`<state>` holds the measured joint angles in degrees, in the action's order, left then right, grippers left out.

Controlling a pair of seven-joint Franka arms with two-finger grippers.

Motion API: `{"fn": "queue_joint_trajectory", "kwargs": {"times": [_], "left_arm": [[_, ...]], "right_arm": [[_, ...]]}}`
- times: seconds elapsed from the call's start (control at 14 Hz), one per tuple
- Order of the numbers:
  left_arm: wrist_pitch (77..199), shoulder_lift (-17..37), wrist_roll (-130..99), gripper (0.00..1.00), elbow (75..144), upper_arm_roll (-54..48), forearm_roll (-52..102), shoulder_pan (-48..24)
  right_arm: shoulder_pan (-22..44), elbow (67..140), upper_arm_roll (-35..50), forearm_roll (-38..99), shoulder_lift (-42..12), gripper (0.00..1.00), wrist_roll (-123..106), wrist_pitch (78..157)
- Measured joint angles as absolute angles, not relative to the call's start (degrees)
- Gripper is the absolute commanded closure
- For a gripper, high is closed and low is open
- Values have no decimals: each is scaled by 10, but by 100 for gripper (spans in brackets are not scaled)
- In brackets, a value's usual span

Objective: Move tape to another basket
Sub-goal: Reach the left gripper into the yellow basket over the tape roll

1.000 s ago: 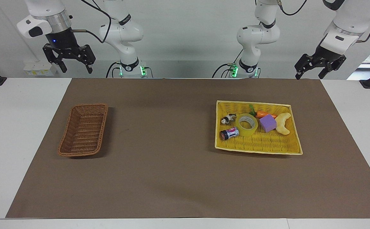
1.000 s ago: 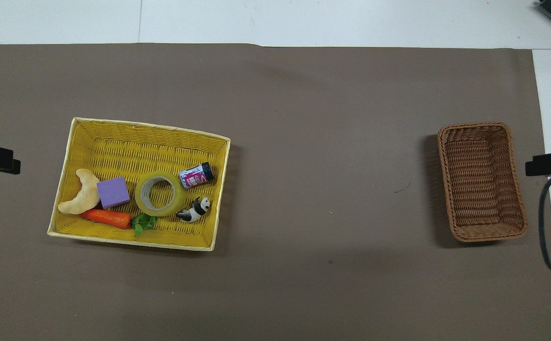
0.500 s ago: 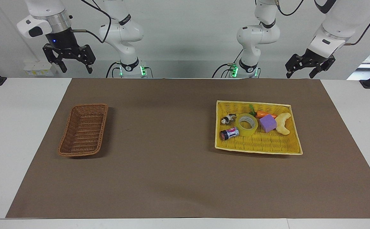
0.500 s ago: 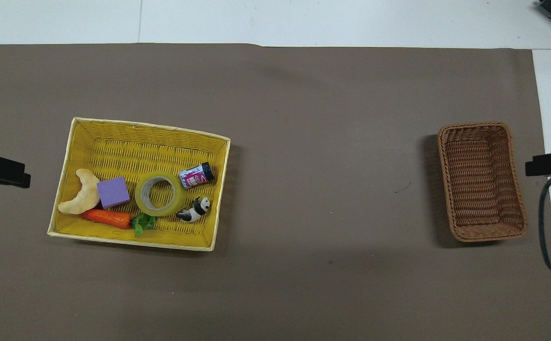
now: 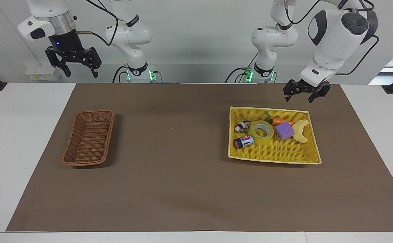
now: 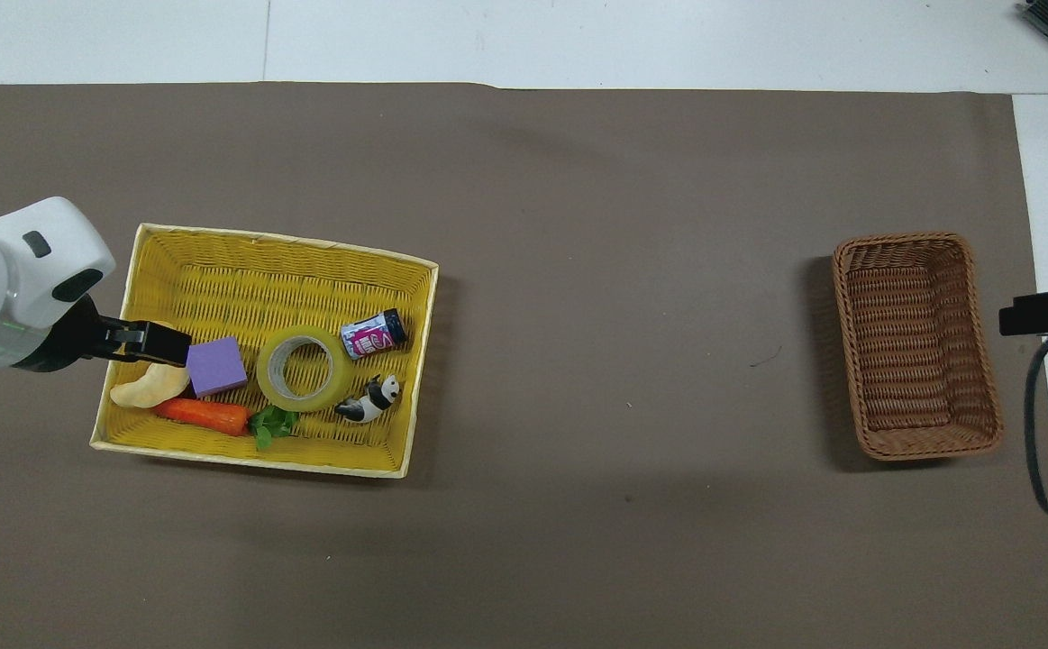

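Left gripper point(image 5: 301, 95) — spread above yellow tray point(image 5: 274, 157)

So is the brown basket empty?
Yes, empty. Both views show only bare weave inside the basket; the tape lies flat in the yellow tray.

A robotics lab: two white Franka arms point(image 5: 331, 37) stand bolted along one edge of a white table point(image 5: 17, 135) under a brown mat point(image 5: 182, 189), green status lights point(image 5: 152, 73) at their bases, cables trailing, plain grey wall.
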<state>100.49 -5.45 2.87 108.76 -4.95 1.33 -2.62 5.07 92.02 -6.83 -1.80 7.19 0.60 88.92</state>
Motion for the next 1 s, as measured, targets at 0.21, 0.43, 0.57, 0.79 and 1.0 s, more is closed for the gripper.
{"fn": "queue_joint_trajectory", "kwargs": {"times": [0.21,0.43,0.57,0.79,1.0], "left_arm": [[1083,-49,85,0,1128,-46,13,-26],[1183,3,110,0,1148,-47,13,-26],[1235,55,129,0,1151,-49,13,-27],[1270,103,164,0,1154,-52,13,-34],[1291,111,171,0,1170,-53,13,-54]], "right_arm": [[51,920,-68,-18,72,0,6,889],[51,920,-68,-18,72,0,6,889],[51,920,-68,-18,72,0,6,889],[51,920,-68,-18,72,0,6,889],[51,920,-68,-18,72,0,6,889]]}}
